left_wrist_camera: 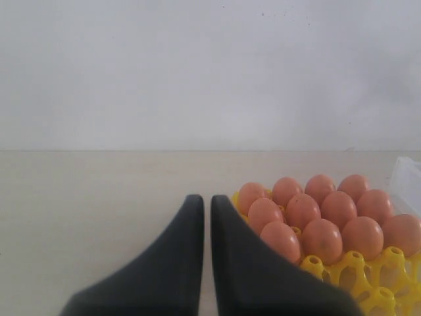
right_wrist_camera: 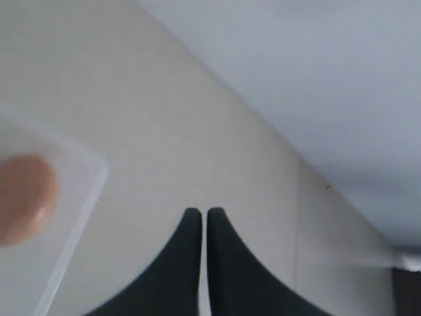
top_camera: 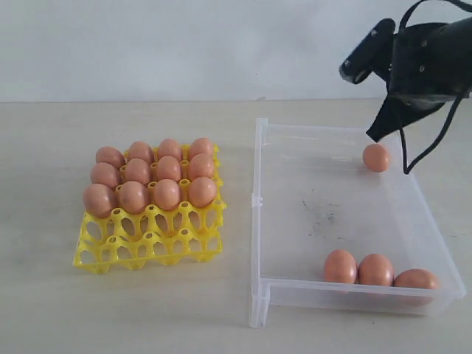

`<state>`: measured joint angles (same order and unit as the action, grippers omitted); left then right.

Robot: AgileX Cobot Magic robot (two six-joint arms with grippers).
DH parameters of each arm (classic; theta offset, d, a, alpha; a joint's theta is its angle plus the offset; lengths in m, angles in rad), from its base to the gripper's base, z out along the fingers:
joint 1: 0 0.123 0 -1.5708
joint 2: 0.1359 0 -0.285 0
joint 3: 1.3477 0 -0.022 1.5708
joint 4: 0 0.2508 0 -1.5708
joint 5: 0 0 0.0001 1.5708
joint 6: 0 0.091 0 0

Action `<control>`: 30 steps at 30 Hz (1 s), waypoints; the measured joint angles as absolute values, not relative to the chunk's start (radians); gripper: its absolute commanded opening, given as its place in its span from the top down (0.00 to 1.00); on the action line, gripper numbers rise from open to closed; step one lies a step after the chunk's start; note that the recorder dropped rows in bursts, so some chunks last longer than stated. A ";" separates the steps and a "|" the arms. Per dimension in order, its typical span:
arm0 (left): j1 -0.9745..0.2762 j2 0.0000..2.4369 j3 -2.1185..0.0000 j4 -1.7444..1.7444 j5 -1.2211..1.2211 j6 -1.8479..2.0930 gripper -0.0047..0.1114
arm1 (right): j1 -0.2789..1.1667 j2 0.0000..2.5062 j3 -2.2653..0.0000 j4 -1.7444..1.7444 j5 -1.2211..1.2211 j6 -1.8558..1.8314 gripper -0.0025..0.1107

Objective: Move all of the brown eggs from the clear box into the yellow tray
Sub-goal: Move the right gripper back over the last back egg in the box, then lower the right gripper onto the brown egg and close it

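Several brown eggs fill the back rows of the yellow tray on the left; its front cups stand bare. In the clear box one egg lies at the far right corner, and three eggs lie along the near wall. My right gripper hangs just behind that far egg, shut with nothing in it. The right wrist view shows its shut tips beyond the box corner, with the egg off to the side. My left gripper is shut and holds nothing, high above the table, well short of the tray.
Pale tabletop lies all round, with a white wall behind. The clear box's edge shows past the tray in the left wrist view. A black cable hangs from the right arm over the box's far right side.
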<state>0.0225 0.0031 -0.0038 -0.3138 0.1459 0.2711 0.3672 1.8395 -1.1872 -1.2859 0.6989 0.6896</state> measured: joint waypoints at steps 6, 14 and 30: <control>0.022 0.003 -0.004 -0.314 0.146 0.271 0.93 | 0.199 1.886 -1.423 -0.027 0.728 -0.128 0.98; 0.022 0.003 -0.004 -0.314 0.146 0.271 0.93 | 0.198 2.058 -1.564 0.042 0.826 -0.148 0.54; 0.022 0.003 -0.004 -0.314 0.146 0.271 0.93 | 0.198 2.156 -1.623 -0.105 0.813 -0.019 0.49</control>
<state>0.0225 0.0031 -0.0038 -0.3138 0.1459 0.2711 0.1982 2.1564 -1.6231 -0.1049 0.8126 -0.0194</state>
